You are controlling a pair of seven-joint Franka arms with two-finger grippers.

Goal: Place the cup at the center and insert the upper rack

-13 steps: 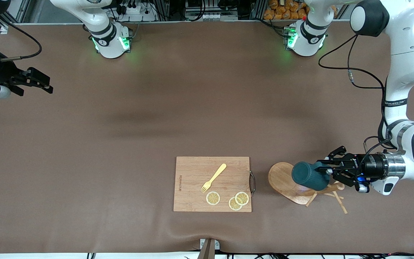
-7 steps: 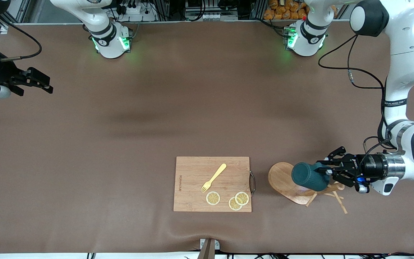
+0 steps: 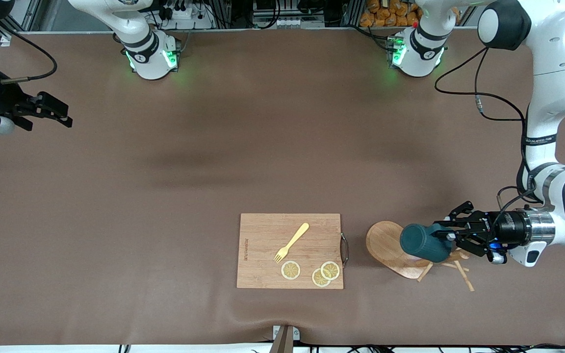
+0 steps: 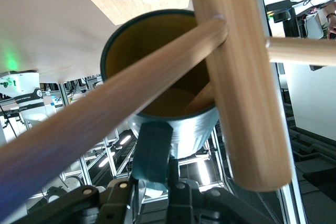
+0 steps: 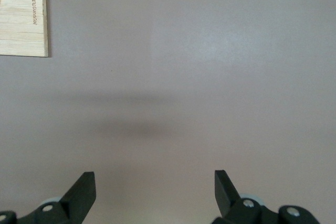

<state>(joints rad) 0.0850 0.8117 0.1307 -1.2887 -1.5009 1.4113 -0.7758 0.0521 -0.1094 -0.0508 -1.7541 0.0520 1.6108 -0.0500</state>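
The wooden mug tree stands upright, its oval base toward the cutting board and its pegs splayed above the table at the left arm's end. My left gripper is shut on the handle of the dark teal cup, which it holds sideways just over the tree. In the left wrist view the cup's tan inside faces me, the post and a peg cross its mouth, and the handle sits between the jaws. My right gripper waits, open and empty, over the right arm's end of the table.
A rectangular wooden cutting board lies beside the tree's base, nearer the table's middle. It carries a yellow fork and three lemon slices. The right wrist view shows bare brown table and the board's corner.
My left gripper and the cup have shifted very slightly toward the left arm's end of the table. The mug tree and the right arm have not moved.
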